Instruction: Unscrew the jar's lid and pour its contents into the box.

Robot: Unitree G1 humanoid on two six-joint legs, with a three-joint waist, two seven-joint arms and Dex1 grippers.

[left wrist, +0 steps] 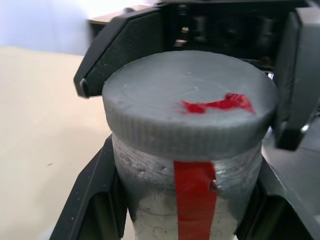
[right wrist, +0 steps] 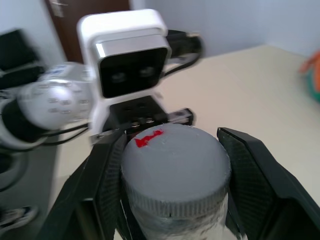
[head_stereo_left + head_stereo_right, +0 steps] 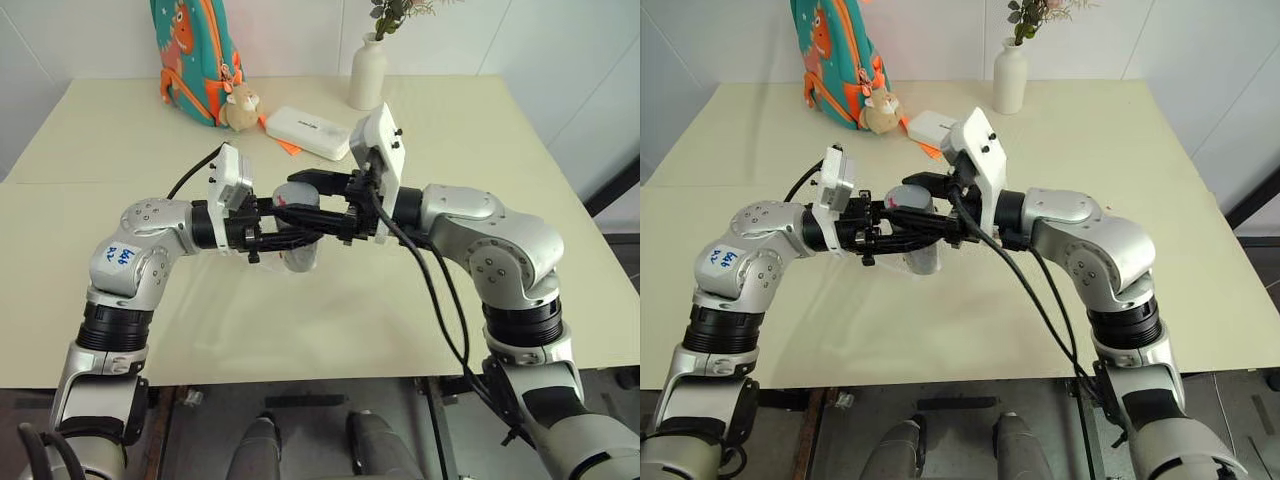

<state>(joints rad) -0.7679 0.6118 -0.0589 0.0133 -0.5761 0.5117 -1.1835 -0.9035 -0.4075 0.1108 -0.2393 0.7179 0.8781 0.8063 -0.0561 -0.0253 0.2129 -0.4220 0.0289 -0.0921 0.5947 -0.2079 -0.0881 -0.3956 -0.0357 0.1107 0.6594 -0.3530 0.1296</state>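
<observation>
Two grippers meeting mid-air above the table (image 3: 420, 300); left gripper (image 3: 290, 235) clamped on the jar (image 1: 190, 200) body, right gripper (image 3: 310, 200) closed around the lid (image 2: 175, 170), still on the jar

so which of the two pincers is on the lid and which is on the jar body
The right pincer clamps the grey lid; the left pincer grips the jar lower down, below the cap, on its body.

Silver jointed arms, black cables — white wrist cameras, black claws.
</observation>
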